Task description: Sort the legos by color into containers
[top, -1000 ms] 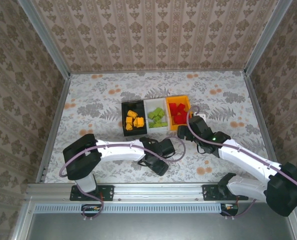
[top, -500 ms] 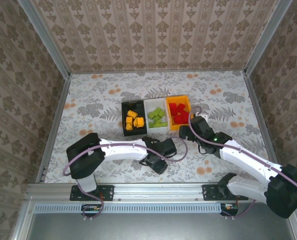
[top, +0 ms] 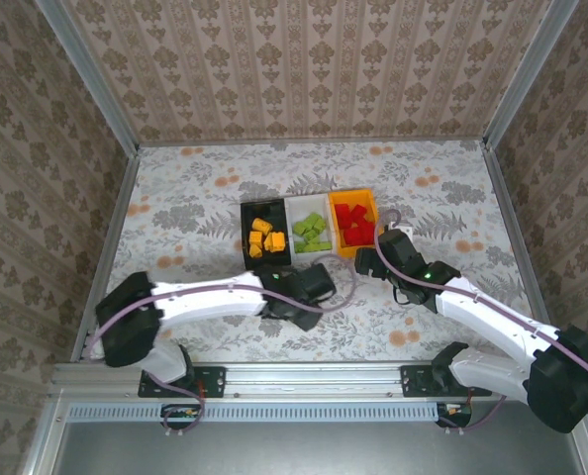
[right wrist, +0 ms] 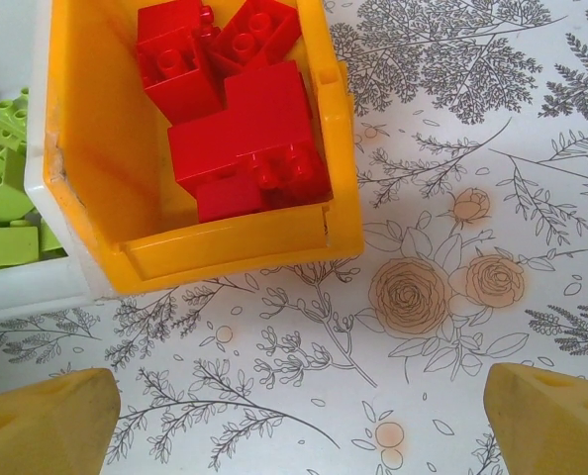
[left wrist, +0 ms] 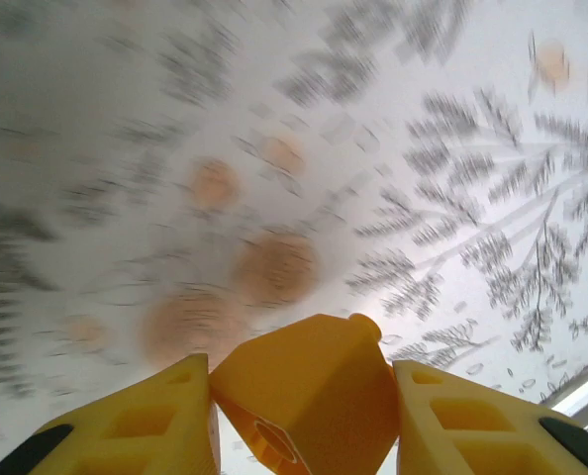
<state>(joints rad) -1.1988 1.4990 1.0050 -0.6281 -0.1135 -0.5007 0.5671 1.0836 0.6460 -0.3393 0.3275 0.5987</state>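
Three glossy rectangular plastic bins sit side by side mid-table. The black bin, on the left, holds orange-yellow bricks; the white bin holds light green bricks; the orange bin holds studded red bricks. Near the black bin, the left gripper is clamped on a smooth orange-yellow brick over the flower-printed tablecloth. The right gripper is spread wide, near the orange bin.
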